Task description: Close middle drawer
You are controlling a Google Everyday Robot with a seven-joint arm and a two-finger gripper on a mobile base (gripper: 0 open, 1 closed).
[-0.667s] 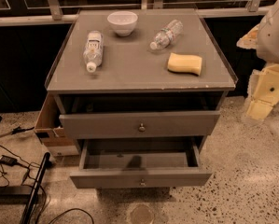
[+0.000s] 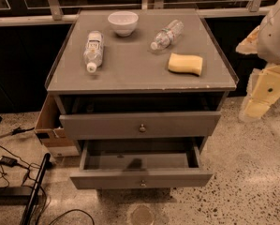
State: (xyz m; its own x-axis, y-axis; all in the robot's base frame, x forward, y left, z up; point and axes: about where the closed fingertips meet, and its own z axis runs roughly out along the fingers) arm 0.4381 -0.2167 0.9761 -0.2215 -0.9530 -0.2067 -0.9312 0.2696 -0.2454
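Note:
The grey cabinet (image 2: 130, 69) has two drawer fronts showing. The middle drawer (image 2: 139, 178) is the lower one. It is pulled far out, its inside is empty, and its small round knob (image 2: 142, 183) faces me. The top drawer (image 2: 139, 124) above it is pulled out a little. The lowest drawer is hidden under the middle one. My gripper (image 2: 255, 108), on the white and cream arm at the right edge, hangs beside the cabinet's right side, higher than the cabinet top and apart from every drawer.
On the cabinet top lie a white bowl (image 2: 123, 22), two plastic bottles (image 2: 93, 49) (image 2: 166, 33) and a yellow sponge (image 2: 185, 63). A cardboard box (image 2: 48, 125) stands to the cabinet's left. Cables and a black bar (image 2: 34, 191) lie on the floor at the left.

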